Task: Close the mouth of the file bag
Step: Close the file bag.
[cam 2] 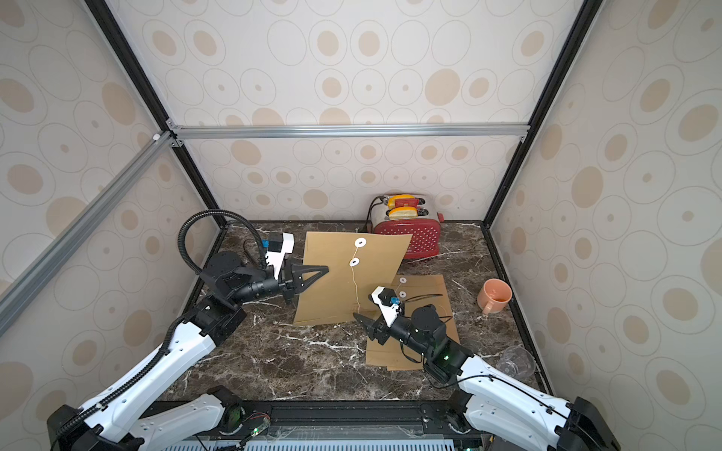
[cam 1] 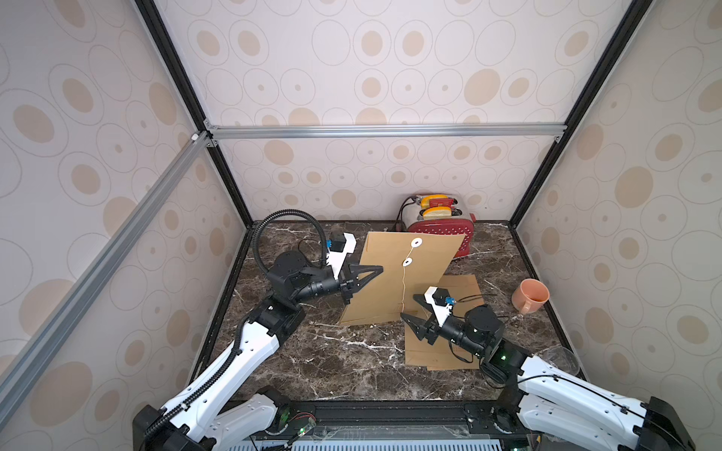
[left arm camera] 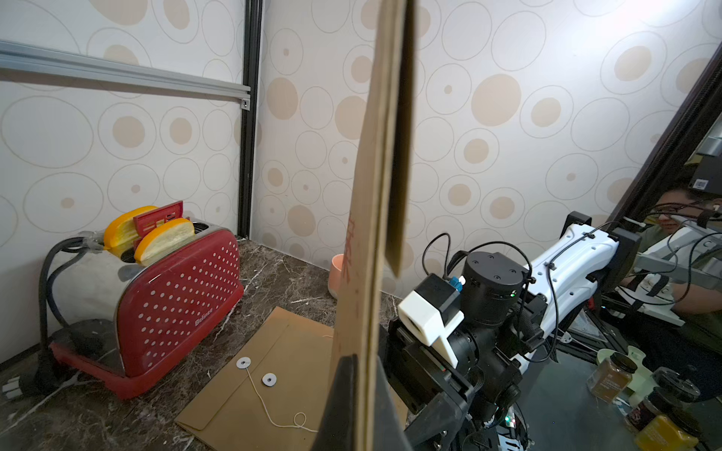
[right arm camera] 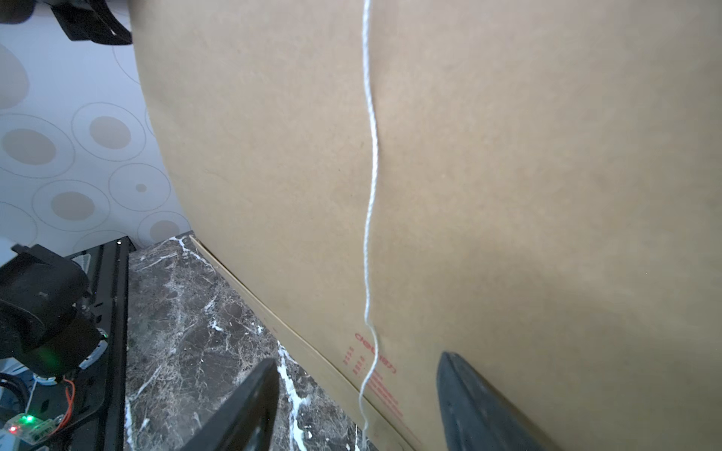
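Note:
The brown file bag (cam 1: 386, 289) (cam 2: 332, 285) is held upright with its bottom edge above the marble table (cam 1: 336, 359). My left gripper (cam 1: 377, 270) (cam 2: 324, 269) (left arm camera: 361, 375) is shut on its left edge. Its flap (left arm camera: 402, 156) is folded down but stands slightly off the body. A white string (cam 1: 403, 285) (right arm camera: 371, 156) runs from the upper disc (cam 1: 416, 243) past the lower disc (cam 1: 407, 262) and hangs loose down the face. My right gripper (cam 1: 408, 306) (right arm camera: 357, 359) is open at the bag's bottom right, with the string's end between its fingers and untouched.
More flat brown bags (cam 1: 441, 351) lie under my right arm, one with its own discs and string (left arm camera: 269, 406). A red toaster (cam 1: 437, 234) holding bread stands at the back. A peach mug (cam 1: 529, 296) and a clear cup (cam 1: 562, 357) sit along the right wall.

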Motion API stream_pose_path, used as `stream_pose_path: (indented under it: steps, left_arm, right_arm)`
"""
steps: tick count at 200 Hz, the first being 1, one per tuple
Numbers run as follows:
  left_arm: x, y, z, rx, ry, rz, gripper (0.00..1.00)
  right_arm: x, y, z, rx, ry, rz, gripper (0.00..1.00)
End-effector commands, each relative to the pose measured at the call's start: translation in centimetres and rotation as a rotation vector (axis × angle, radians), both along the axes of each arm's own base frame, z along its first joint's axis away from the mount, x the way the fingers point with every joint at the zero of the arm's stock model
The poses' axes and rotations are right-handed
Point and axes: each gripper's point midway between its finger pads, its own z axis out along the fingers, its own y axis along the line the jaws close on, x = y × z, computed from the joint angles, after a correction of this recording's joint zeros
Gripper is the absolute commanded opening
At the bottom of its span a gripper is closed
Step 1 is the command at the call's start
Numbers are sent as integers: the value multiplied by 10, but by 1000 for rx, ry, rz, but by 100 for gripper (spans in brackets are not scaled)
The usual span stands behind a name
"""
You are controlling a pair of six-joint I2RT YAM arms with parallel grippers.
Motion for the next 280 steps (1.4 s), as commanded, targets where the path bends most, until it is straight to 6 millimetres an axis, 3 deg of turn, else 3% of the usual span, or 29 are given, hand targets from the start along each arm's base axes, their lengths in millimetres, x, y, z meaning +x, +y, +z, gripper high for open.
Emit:
stream_pose_path:
  steps: [1,64,106,137,211,245,280]
  left_arm:
    - [-8,1,19,-53,-46,-24,0]
    - [-20,9,41,-127,-84,-36,0]
    - [-17,9,38,-124,-77,-24,0]
    - [-15,9,36,-121,-75,-11,0]
    - [-14,10,35,-114,-74,-5,0]
    - [-14,10,35,-113,-72,-4,0]
    - [-14,9,34,-113,-70,-6,0]
  right_arm:
    - [2,0,7,11,-35,-15,66]
    - [5,-6,-1,-4,-89,-50,62]
    - [9,4,12,28,-88,-34,55]
    - [14,13,10,33,-77,-23,48]
    - [15,23,11,84,-41,6,45]
    - [16,25,17,93,-44,6,34]
    - [21,21,11,86,-35,-33,20]
